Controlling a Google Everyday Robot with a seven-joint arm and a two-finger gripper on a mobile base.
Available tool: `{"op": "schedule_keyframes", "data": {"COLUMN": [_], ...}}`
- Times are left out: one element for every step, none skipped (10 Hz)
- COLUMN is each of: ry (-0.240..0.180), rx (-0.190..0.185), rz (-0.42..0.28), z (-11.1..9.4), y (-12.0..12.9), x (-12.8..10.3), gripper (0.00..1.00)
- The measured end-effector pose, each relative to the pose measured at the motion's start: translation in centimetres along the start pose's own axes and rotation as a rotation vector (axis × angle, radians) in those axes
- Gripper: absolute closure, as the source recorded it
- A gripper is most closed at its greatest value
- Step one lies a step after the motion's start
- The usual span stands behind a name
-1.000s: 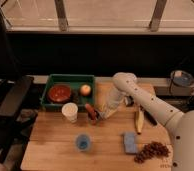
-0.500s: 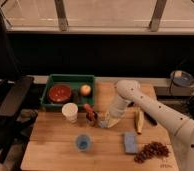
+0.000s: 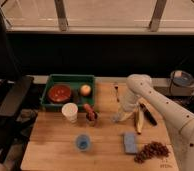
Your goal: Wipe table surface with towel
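Note:
The wooden table (image 3: 50, 145) fills the lower middle of the camera view. My white arm reaches in from the right and bends down to the table. My gripper (image 3: 122, 116) is low over the table's middle right, next to a banana. A pale, whitish cloth that looks like the towel (image 3: 119, 119) lies bunched on the wood right at the gripper. I cannot make out whether the gripper holds it or only presses on it.
A green tray (image 3: 70, 79) at the back left holds a red bowl (image 3: 59, 93) and a round fruit (image 3: 85, 90). Nearby are a white cup (image 3: 70, 111), a small cup with a red item (image 3: 91, 116), a blue cup (image 3: 82, 142), a blue sponge (image 3: 130, 142), a banana (image 3: 138, 121), a black tool (image 3: 149, 115) and a brown cluster (image 3: 151, 151).
The gripper and pale cloth came down toward the front of the table, then slid to the right toward the banana. The other objects have not moved.

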Motion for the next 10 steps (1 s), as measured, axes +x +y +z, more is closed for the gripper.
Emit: {"op": "schedule_keyframes", "data": {"ry": [0.000,-0.005,-0.016,-0.035,-0.053,-0.081,-0.087,-0.104,-0.109,-0.109], "rx": [0.008,0.014,0.016,0.024,0.023,0.023,0.022,0.008,0.000,-0.009], "rz": [-0.017,-0.037,-0.060,-0.089,-0.106,-0.123,-0.124,-0.124,-0.114,-0.095], "z": [-0.2,-0.2,0.0,0.5,1.0,1.8,2.0,2.6,3.0,3.3], "y": [-0.5,-1.0,-1.6,-2.5,-3.0,-3.5,-3.5,-3.1,-2.8,-2.3], "x": [0.0,-0.4,-1.4,-3.2,-4.7,-7.1,-7.6,-8.9,-9.3,-9.3], "gripper": [1.00,1.00,1.00,1.00,1.00,1.00,1.00,1.00,1.00,1.00]}}
